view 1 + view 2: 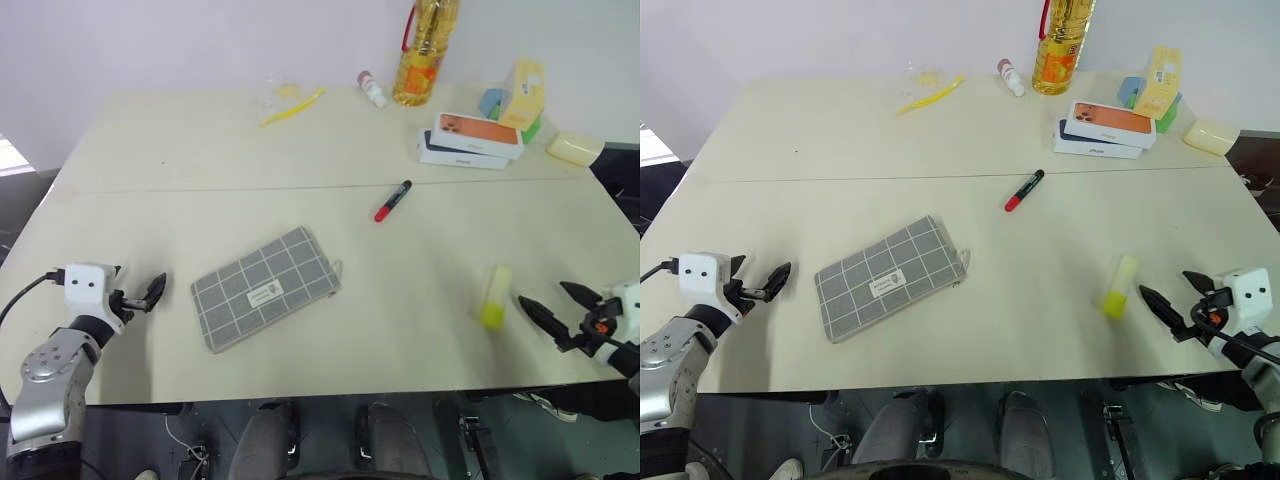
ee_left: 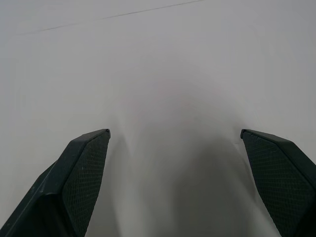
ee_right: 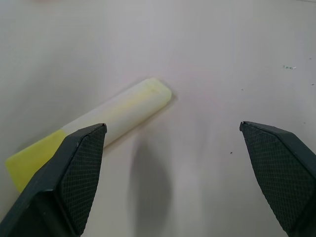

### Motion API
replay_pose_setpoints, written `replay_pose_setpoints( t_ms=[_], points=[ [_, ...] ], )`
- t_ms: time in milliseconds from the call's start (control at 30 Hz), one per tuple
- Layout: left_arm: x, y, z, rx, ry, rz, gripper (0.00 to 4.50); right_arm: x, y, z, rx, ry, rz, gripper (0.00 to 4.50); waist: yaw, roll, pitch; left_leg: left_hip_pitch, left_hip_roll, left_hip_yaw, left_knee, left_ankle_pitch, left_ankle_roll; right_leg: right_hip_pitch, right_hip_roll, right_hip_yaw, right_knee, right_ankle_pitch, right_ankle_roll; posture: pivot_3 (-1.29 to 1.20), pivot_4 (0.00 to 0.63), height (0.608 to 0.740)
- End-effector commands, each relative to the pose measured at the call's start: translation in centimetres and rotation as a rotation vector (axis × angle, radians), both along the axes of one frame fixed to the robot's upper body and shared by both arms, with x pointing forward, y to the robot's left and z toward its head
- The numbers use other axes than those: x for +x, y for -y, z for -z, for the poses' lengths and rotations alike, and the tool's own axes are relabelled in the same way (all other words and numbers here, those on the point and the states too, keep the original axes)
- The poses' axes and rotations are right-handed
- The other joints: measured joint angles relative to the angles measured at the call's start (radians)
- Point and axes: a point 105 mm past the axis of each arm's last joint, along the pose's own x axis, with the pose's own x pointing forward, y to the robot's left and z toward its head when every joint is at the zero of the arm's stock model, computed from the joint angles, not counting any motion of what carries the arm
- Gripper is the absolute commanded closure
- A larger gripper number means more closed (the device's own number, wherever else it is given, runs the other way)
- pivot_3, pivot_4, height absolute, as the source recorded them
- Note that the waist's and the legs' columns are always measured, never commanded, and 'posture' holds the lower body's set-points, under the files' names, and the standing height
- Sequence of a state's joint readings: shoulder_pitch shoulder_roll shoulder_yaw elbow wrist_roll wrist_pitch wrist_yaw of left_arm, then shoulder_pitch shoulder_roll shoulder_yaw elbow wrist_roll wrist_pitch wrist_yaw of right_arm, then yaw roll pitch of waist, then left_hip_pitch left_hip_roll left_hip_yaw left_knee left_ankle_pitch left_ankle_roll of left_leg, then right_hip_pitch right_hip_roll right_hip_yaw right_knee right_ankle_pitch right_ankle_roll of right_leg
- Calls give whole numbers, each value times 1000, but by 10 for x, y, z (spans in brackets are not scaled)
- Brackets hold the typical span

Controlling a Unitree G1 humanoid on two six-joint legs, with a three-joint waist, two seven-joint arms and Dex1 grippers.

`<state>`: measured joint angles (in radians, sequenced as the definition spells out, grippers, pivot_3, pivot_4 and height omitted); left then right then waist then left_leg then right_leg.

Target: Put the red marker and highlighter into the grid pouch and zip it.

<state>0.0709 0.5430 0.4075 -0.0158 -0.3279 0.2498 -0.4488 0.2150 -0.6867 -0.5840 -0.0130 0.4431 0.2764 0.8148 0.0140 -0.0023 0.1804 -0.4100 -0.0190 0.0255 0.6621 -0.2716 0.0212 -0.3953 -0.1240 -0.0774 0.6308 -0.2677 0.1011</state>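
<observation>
The table [image 1: 300, 150] has a smooth, matt, pale cream top with a thin seam line across it. The grid pouch [image 1: 265, 287] looks like woven grey cloth, soft and matt, with a small white label sewn on. The red marker [image 1: 393, 201] is smooth plastic with a slight sheen. The highlighter [image 3: 94, 131] is plastic too, its yellow cap opaque and its paler body translucent and satin. The black fingers [image 3: 74, 177] of the right gripper [image 1: 562, 310] carry a fine cross-hatched, matt texture. The oil bottle [image 1: 425, 50] is clear glossy plastic. The stacked phone boxes [image 1: 470, 140] look like smooth card.
</observation>
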Motion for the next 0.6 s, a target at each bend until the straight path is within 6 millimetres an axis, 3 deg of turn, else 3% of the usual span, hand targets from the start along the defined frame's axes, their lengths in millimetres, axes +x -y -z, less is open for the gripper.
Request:
replay_pose_setpoints(
  t_ms=[33, 233, 400, 600],
  points=[
    [2, 3, -10, 2, 40, 11, 34, 1, -2, -10, -14, 43, -12, 0, 0, 0, 0, 0, 0, 0, 0, 0, 0, 0, 0, 0, 0, 0, 0, 0, 150, 740],
    [5, 10, -11, -41, 64, 36, 34, 14, -14, -11, -54, 27, -24, 0, -1, 0, 0, 0, 0, 0, 0, 0, 0, 0, 0, 0, 0, 0, 0, 0, 150, 740],
    [0, 11, -5, 3, 67, 21, 34, 37, -53, -40, -28, 134, -109, 0, -2, 2, 0, 0, 0, 0, 0, 0, 0, -1, 1, 0, 1, 0, 0, 0, 150, 740],
    [-10, 15, -2, -9, 101, 19, 34, 56, -128, -68, 20, 212, -313, 0, 1, 1, 0, 0, 0, 0, 0, 0, 0, 0, 0, 0, 0, 0, 0, 0, 150, 740]
  ],
)
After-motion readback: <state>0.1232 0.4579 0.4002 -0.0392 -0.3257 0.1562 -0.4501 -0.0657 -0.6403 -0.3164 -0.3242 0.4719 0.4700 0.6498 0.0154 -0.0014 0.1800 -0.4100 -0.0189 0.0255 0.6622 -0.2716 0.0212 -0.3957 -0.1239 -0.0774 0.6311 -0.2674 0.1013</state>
